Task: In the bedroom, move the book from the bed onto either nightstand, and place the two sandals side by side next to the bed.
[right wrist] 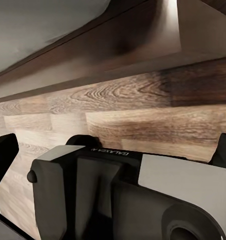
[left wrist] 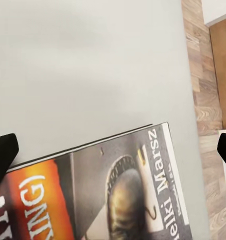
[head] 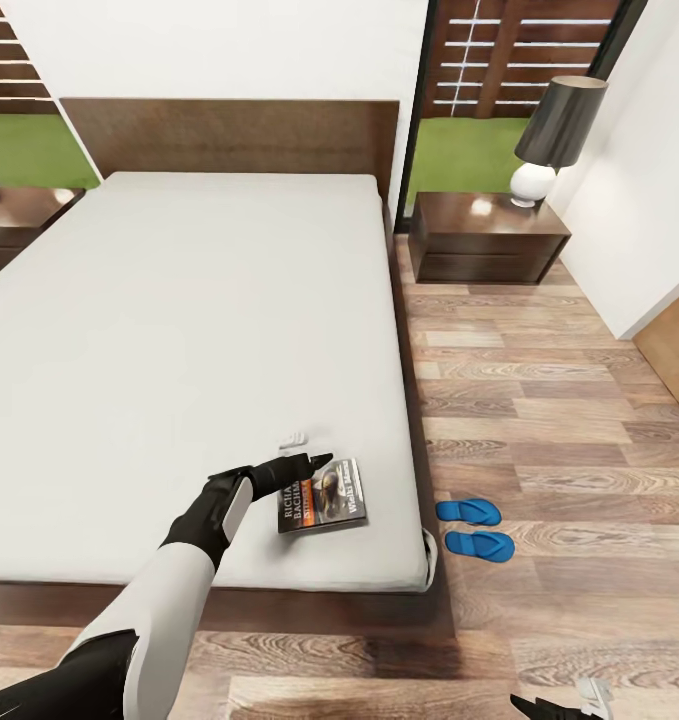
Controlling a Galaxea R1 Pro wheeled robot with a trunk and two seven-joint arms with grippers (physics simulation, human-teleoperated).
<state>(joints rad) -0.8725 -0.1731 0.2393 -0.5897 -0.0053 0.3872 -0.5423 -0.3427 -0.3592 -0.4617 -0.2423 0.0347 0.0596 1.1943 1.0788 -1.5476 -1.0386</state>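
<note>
My left gripper (head: pixel 317 460) hovers with its fingers spread wide over the book (head: pixel 323 496), which lies flat near the right near corner of the bed (head: pixel 179 330), while the 2 sandals (head: pixel 474 528) sit side by side on the floor (head: pixel 539 400) just right of it, and my right gripper (right wrist: pixel 113 150) hangs open near the floor by the bed frame.

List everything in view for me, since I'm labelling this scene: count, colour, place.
bed: one, light-grey mattress, dark wood frame, centre.
book: one, dark cover with orange band, on the mattress near its front right corner.
sandals: two, bright blue, side by side on the floor right of the bed.
nightstands: two, dark brown, either side of the headboard.
lamp: one, dark shade, white base, on the right nightstand.
left gripper: one, black, open above the book.
right gripper: one, black, low by the floor.
</note>
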